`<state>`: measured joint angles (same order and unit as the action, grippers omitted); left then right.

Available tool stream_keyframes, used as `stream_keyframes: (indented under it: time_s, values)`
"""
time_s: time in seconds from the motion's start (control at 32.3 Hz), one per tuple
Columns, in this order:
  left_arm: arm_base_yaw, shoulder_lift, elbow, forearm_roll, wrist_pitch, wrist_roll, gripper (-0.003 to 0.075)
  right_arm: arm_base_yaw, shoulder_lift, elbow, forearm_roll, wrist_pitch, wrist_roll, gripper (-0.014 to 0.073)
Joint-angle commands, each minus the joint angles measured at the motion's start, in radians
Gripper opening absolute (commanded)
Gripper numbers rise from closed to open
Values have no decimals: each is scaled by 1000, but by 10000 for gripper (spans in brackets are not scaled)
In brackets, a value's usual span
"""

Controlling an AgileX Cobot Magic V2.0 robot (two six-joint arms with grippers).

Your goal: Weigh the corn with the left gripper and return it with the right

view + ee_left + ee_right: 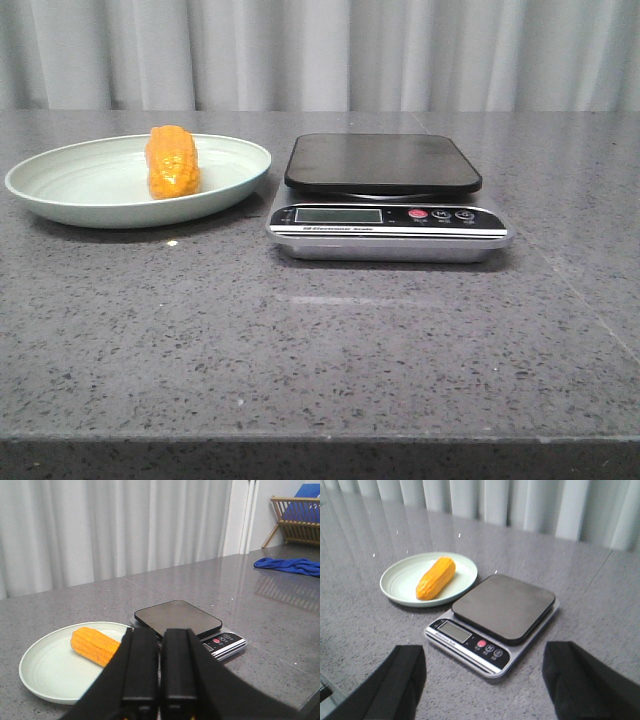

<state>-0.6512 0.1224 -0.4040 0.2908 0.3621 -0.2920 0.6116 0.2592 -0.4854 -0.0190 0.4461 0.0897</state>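
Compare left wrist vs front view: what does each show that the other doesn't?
Left wrist only: the left hand, fingers pressed together and holding nothing, plus a blue cloth and a wooden rack at the far end of the table. Front only: the table's near edge. Both: the corn lying on the plate, and beside it the scale, platform bare.

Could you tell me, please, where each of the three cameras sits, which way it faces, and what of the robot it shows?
Front view: low at the table's near edge, facing forward at the plate, corn and scale; no robot parts show.
Left wrist view: above the table, looking past the closed left gripper toward corn and scale.
Right wrist view: higher, looking down at the scale, with the open right gripper and its fingers at the frame's corners.
All three views share plate, corn and scale.
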Motion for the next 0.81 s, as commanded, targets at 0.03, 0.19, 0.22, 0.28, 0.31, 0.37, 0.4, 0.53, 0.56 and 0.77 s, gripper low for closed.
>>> stream_keyframes:
  time_s: [0.03,0.19,0.22,0.28,0.31,0.37,0.4,0.53,0.56,0.77]
  values:
    - [-7,14,-27,6,-74,0,127,-4,-119,42,-60,-139,-13,567]
    - [-7,14,-27,6,-74,0,127,-4,-163,82,-90,-217,-13,321]
    - [-7,14,-27,6,-74,0,127,-4,-161,85,-90,-220,-13,238]
    - [-7,14,-27,6,-74,0,127,-4,-161,94,-90,-227,-12,142]
    - [-7,14,-27,6,-74,0,127,-4,-161,95,-90,-224,-12,162]
    - [-7,14,-27,6,-74,0,127,-4,-161,95,-90,-217,-12,163]
    - [-7,14,-27,6,-74,0,127,-4,-161,95,-90,-212,-12,163]
    - [-7,14,-27,6,-74,0,127,-4,-161,95,-90,-209,-12,163]
    - [-7,14,-27,6,-74,0,127,-4,-161,95,-90,-209,-12,163]
    - [-7,14,-27,6,-74,0,127,-4,-161,95,-90,-209,-12,163]
